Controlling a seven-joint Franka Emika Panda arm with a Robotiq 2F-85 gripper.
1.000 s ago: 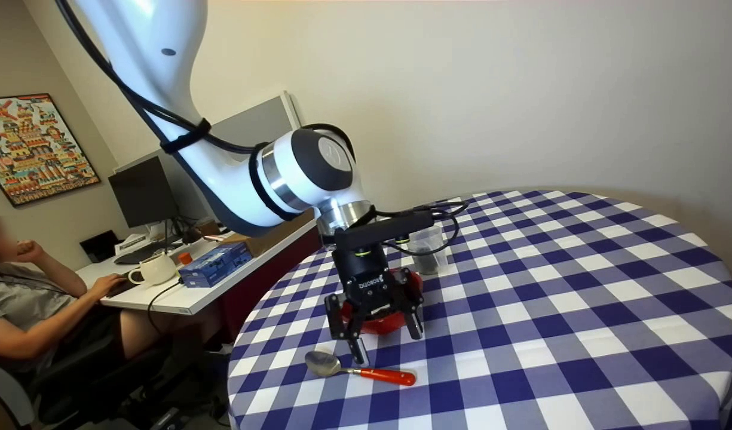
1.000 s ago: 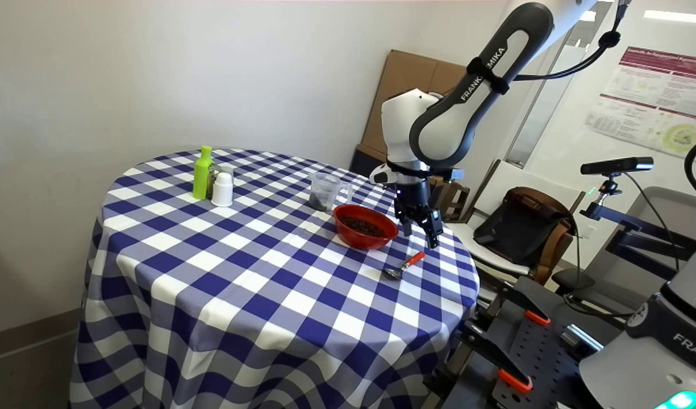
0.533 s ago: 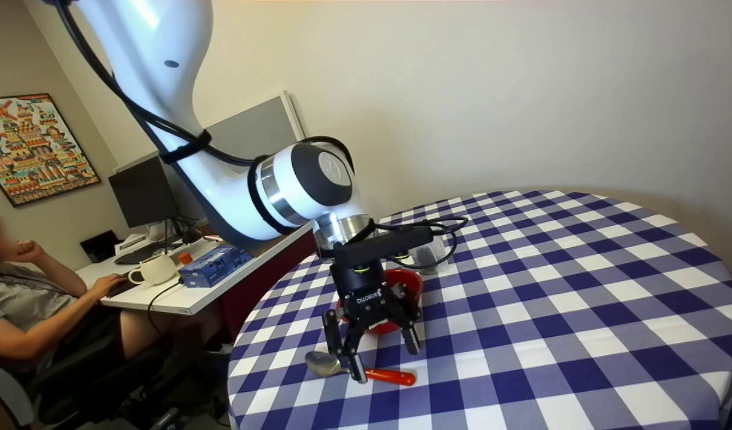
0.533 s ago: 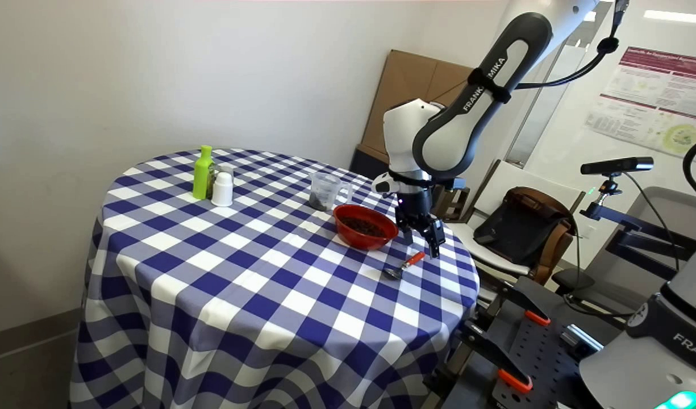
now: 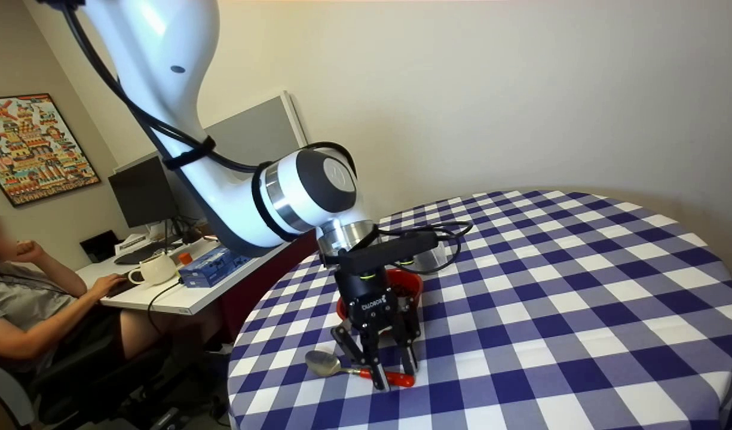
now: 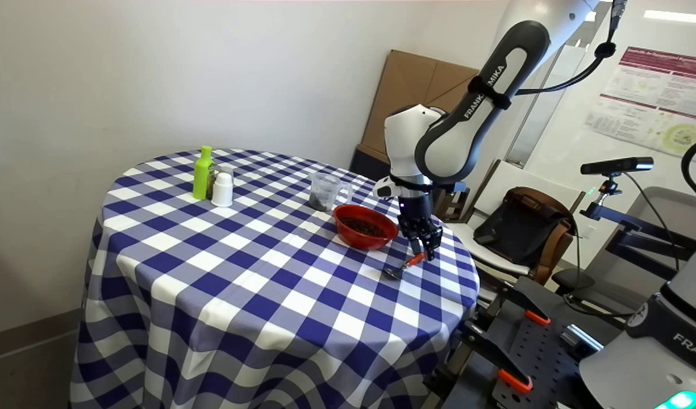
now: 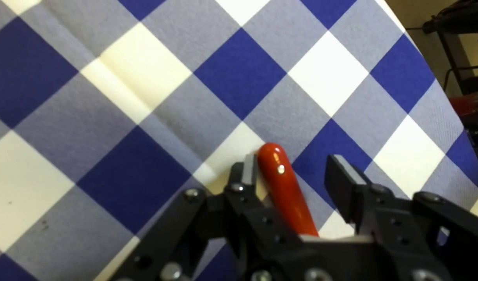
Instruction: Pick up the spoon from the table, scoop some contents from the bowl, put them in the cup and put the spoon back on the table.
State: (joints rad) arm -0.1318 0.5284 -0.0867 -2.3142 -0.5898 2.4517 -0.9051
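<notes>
The spoon (image 7: 287,191) lies flat on the checked table (image 5: 551,286), near the red bowl (image 6: 359,241) but apart from it. The gripper (image 7: 295,168) is astride the orange-red handle (image 6: 414,260), close to its rounded end. Its jaws stand partway apart and have hold of nothing: one finger (image 7: 240,174) is right beside the handle, perhaps touching, while a clear gap separates the handle from the opposite finger (image 7: 337,183).

The spoon looks light, stiff and sturdy, so a firm squeeze should do it no harm. The handle is glossy and rounded, though, and will probably be slippery; it may roll as the grip takes. In the wrist view it lies a little slantwise between the jaws, so squeezing could turn the whole spoon on the table.

Holding it near the end leaves the metal head (image 5: 322,363) free for scooping, but pressing into the dark contents (image 6: 361,226) would put leverage on the grip, and the head could droop or swing. A hold further toward the neck would likely be steadier. To carry a level load to the clear cup (image 6: 326,186) beyond the bowl, both sides of the handle want square contact before lifting.
</notes>
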